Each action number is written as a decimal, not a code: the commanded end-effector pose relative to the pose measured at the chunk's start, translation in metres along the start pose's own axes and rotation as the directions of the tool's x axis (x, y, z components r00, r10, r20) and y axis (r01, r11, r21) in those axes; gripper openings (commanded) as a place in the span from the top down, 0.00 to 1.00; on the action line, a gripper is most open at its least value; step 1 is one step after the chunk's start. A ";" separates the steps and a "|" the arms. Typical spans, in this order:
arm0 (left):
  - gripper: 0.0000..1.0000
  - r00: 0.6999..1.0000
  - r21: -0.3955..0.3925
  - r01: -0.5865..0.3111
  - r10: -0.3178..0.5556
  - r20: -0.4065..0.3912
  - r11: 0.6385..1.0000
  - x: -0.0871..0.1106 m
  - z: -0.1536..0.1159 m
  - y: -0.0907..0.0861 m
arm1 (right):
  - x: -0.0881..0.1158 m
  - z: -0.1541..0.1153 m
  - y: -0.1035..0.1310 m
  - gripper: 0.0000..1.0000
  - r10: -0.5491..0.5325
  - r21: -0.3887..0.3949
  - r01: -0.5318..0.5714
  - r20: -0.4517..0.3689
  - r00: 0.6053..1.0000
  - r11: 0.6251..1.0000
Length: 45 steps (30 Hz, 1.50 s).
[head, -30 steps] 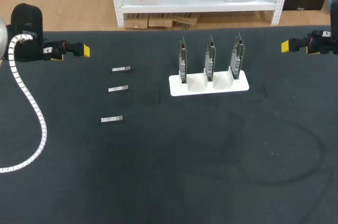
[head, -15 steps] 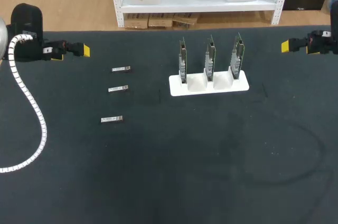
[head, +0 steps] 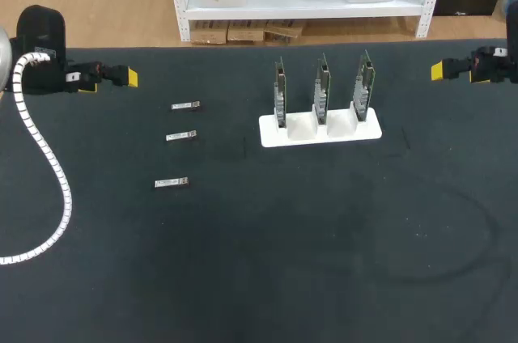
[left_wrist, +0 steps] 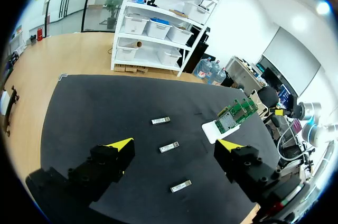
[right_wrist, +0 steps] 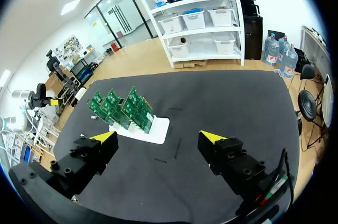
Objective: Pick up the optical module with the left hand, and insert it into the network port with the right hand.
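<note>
- Three small silver metal optical modules lie flat on the black bench, left of the middle, in a loose row running far to near. They are the far one (head: 185, 106), the middle one (head: 181, 136) and the near one (head: 171, 184), which sits a little further left. All three are apart from one another and nothing touches them.
- One white slotted stand (head: 368, 132) sits right of the modules on the far half of the bench.
- Three green circuit cards stand upright side by side in the stand: left (head: 280, 92), middle (head: 322, 88) and right (head: 362, 86).
- The left end effector (left_wrist: 174, 146) hangs at the far left edge of the bench. Its two yellow-tipped fingers are spread wide and hold nothing.
- The right end effector (right_wrist: 158, 138) hangs at the far right edge. Its fingers are also spread wide and hold nothing.
- One white ribbed hose (head: 50, 157) trails down from the left arm.
</note>
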<state>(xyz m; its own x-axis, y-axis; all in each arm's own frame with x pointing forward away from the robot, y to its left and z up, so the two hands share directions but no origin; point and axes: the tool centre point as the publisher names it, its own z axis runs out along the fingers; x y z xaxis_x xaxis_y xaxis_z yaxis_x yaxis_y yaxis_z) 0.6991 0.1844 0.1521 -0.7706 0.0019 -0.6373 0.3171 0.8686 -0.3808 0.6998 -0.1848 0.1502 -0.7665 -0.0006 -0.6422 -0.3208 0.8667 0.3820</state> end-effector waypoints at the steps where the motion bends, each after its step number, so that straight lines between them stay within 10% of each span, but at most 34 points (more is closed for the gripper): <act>1: 0.00 1.000 0.004 -0.001 0.001 0.004 1.000 0.001 0.001 0.001 | 0.000 0.000 0.000 0.00 0.001 0.003 -0.001 -0.001 1.000 1.000; 12: 0.00 0.954 0.016 -0.293 0.293 -0.065 0.956 -0.001 -0.006 0.009 | 0.000 0.000 0.000 0.00 0.001 0.003 -0.001 -0.001 1.000 1.000; 24: 0.00 0.714 0.192 -0.608 0.636 -0.294 0.771 -0.008 0.020 0.030 | 0.000 0.000 0.000 0.00 0.001 0.003 -0.001 -0.001 1.000 1.000; 31: 0.00 0.552 0.261 -0.698 0.734 -0.396 0.667 -0.007 0.054 0.038 | 0.000 0.000 0.000 0.00 0.001 0.003 -0.001 -0.001 1.000 1.000; 38: 0.00 0.456 0.314 -0.735 0.780 -0.428 0.601 -0.002 0.078 0.041 | 0.000 0.000 0.000 0.00 0.001 0.003 -0.001 -0.001 1.000 1.000; 41: 0.00 0.449 0.325 -0.736 0.787 -0.422 0.594 -0.003 0.083 0.041 | 0.000 0.000 0.000 0.00 0.001 0.003 -0.001 -0.001 1.000 1.000; 45: 0.00 0.546 0.337 -0.676 0.753 -0.367 0.655 -0.008 0.083 0.040 | 0.000 0.000 0.000 0.00 0.001 0.003 -0.001 -0.001 1.000 1.000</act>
<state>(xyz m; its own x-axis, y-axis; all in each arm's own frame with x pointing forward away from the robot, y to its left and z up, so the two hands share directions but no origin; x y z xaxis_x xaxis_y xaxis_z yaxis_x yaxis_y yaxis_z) 0.7548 0.1780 0.0860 -0.3572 0.8379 -0.4127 0.9167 0.3993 0.0171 0.6998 -0.1849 0.1503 -0.7666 -0.0007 -0.6422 -0.3209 0.8666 0.3821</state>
